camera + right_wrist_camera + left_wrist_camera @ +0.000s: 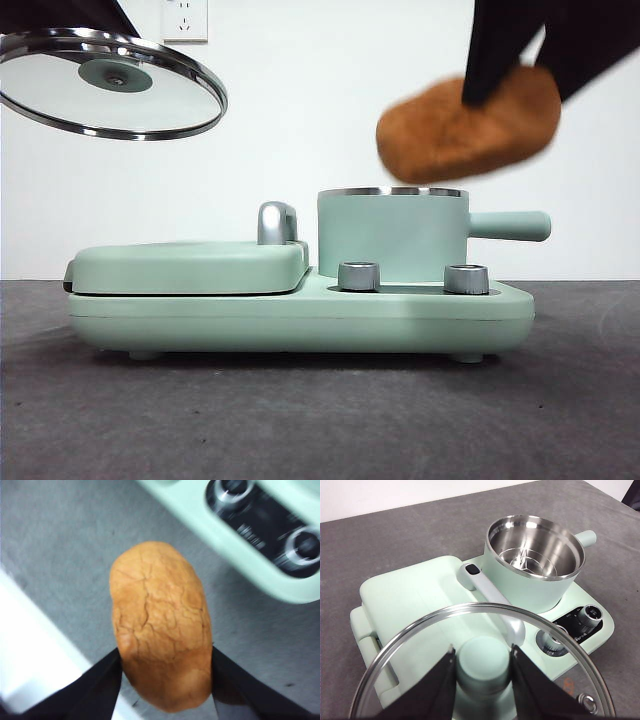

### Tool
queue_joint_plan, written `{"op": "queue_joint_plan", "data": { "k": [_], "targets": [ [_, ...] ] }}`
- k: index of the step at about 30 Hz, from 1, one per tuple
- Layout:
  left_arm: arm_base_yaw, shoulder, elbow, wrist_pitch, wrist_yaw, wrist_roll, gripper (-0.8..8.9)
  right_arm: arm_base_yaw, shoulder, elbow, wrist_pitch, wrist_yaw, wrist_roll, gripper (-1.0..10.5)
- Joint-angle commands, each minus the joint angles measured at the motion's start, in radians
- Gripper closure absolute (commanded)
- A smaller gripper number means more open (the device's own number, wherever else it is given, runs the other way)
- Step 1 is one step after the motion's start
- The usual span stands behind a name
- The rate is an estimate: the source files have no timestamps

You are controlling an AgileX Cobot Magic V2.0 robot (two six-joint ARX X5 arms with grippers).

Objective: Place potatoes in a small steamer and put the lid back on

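Observation:
My right gripper [520, 75] is shut on the orange-brown potato [468, 125] and holds it in the air over the table in front of the mint-green steamer pot [392, 232]. The right wrist view shows the cracked potato [160, 625] between my jaws, over the table by the appliance's control panel. My left gripper [482, 667] is shut on the green knob [482, 665] of the glass lid [110, 82], held high and tilted at the front view's upper left. In the left wrist view the pot [535, 560] is open, its steel inside showing.
The pot stands on a mint-green base [300, 315] with two steel dials [360, 276]. A flat green grill cover [190, 265] with a chrome handle [277, 222] lies beside the pot. The grey table [320, 420] extends around the appliance. A white wall is behind.

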Motion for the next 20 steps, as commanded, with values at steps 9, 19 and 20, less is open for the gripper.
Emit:
{"op": "queue_joint_plan", "data": {
  "k": [9,19,20],
  "targets": [
    [-0.003,-0.002,0.014,0.031,0.000,0.010,8.04,-0.107,0.229,0.292,-0.056,0.015,-0.115,7.4],
    [-0.003,-0.002,0.014,0.033,0.000,0.010,8.05,-0.212,0.458,0.541,-0.032,0.035,-0.208,7.4],
    [-0.003,-0.002,0.014,0.034,0.000,0.009,8.05,-0.222,0.476,0.562,-0.030,0.035,-0.216,7.4]
  ]
}}
